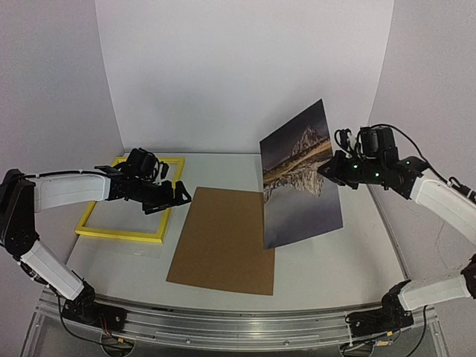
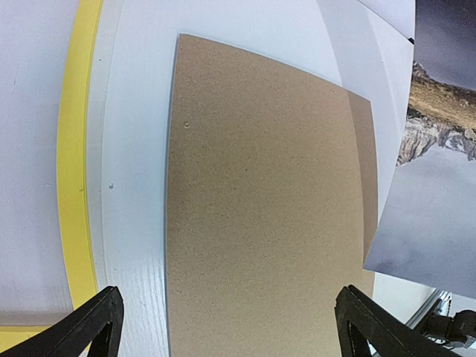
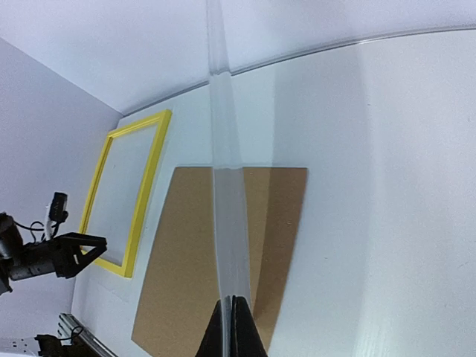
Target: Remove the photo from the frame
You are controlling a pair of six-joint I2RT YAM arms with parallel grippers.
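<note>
My right gripper (image 1: 325,169) is shut on the right edge of the photo (image 1: 300,175), a print of snowy mountains mirrored in dark water, and holds it up on edge above the table. In the right wrist view the photo (image 3: 227,216) shows edge-on as a pale strip running up from my closed fingertips (image 3: 231,327). The yellow frame (image 1: 130,199) lies flat at the left, with nothing in its opening. My left gripper (image 1: 181,195) is open and empty, hovering by the frame's right side over the brown backing sheet (image 2: 260,208). The frame's yellow bar (image 2: 74,163) shows at left.
The brown cardboard backing sheet (image 1: 223,239) lies flat in the middle of the table, between the frame and the raised photo. White walls close in the back and sides. A metal rail (image 1: 238,323) runs along the near edge.
</note>
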